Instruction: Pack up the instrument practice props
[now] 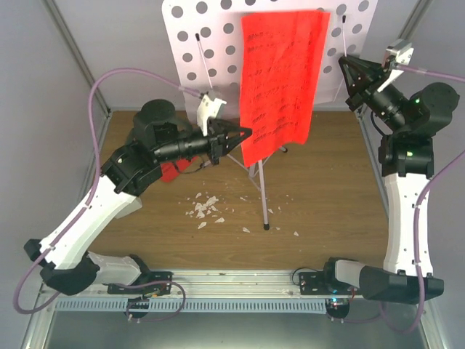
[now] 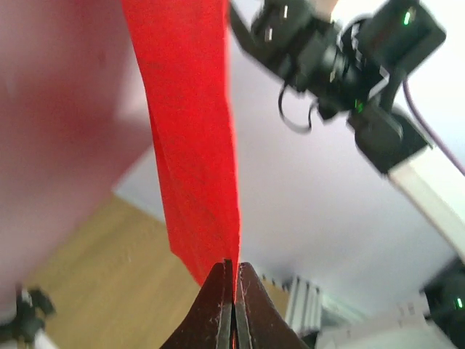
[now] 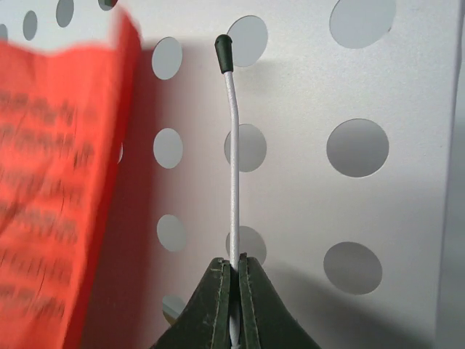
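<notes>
Two grippers are at the stand, and both are clamped on something. The left gripper (image 1: 245, 132) pinches the lower left edge of the sheet (image 1: 282, 80), a red page with dark print hanging down the front of the plate (image 1: 196, 43). In the left wrist view its fingertips (image 2: 218, 309) meet, with the thin red edge caught between them. The right gripper (image 1: 344, 59) is closed on the wire (image 3: 231, 182), a white rod with a black cap that lies against the plate's right side, just beside the sheet. The pale, perforated plate stands at the far side of the table (image 1: 334, 189), raised on silver legs (image 1: 261, 190) whose feet rest on the wood. White crumbs (image 1: 205, 209) lie scattered on the table left of the nearest foot. A red piece (image 1: 168, 173) lies on the table under the left arm, mostly hidden, so what it is cannot be told
</notes>
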Robot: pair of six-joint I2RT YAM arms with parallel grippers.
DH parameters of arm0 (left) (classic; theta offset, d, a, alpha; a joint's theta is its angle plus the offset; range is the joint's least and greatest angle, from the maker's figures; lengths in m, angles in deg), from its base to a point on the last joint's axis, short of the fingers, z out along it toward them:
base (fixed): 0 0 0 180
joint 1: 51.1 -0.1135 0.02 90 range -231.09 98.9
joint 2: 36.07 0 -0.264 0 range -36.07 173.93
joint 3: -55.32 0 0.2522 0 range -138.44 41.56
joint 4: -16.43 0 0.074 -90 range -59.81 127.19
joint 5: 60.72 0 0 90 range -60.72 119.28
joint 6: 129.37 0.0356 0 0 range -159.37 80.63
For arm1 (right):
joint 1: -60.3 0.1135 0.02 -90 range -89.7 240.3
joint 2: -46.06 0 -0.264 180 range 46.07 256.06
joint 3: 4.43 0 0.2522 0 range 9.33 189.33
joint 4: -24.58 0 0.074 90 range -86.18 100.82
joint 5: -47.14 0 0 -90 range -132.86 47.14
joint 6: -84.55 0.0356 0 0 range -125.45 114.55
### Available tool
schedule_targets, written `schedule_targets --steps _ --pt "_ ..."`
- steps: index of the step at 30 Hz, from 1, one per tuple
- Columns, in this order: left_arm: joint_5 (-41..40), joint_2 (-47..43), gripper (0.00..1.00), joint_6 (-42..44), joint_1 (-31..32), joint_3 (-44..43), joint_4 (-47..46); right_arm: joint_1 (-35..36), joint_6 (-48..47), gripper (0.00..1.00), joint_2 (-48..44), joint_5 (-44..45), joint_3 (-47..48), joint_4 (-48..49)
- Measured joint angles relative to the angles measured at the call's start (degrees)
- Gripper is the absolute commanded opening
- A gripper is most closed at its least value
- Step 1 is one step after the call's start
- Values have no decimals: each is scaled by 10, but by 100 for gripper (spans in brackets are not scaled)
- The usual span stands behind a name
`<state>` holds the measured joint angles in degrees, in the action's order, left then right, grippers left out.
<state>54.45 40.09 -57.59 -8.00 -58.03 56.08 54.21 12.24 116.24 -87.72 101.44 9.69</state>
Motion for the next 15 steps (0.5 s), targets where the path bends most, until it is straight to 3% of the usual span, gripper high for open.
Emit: schedule_targets --steps 4,8,15 --pt "22 -59 0 0 0 84 30 0 1 0 -1 3 -1 2" --pt "35 -79 0 -2 0 103 49 0 2 1 -1 5 -1 2" --pt "50 -126 0 -1 0 173 67 0 7 30 0 13 -3 -14"
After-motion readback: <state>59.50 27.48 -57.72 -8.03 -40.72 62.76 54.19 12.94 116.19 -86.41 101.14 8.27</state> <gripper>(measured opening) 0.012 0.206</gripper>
